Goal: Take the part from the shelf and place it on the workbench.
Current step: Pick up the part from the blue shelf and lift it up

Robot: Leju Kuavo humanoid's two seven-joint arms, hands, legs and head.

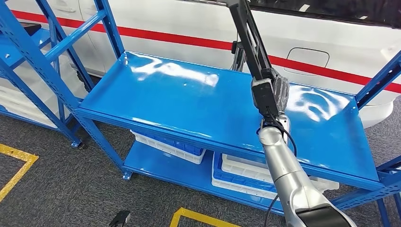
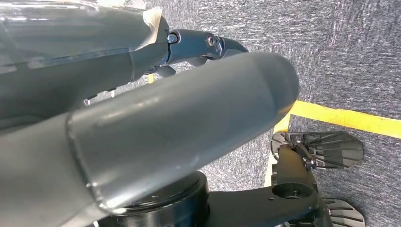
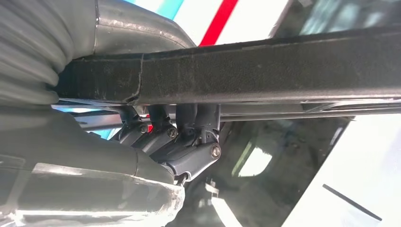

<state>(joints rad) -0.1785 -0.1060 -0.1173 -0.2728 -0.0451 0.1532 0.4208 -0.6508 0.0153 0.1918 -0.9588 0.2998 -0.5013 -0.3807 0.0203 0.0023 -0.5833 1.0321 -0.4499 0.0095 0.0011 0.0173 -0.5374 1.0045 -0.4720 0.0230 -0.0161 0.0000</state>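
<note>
The right hand [image 1: 276, 97] has its fingers [image 3: 189, 137] curled around one long black flat bar-shaped part [image 1: 246, 33], lifted above the right end of the glossy blue metal shelf [image 1: 179, 99], so the carry step seems under way. Next comes turning towards the workbench, unseen here. The left hand [image 2: 142, 118] hangs over grey carpet [image 2: 340, 56], holding nothing; its finger spread I cannot tell.

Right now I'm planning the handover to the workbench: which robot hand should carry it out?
The right. The right robot hand already grips the long black part, raised above the blue shelf. The left robot hand hangs toward the floor, holding nothing.
</note>
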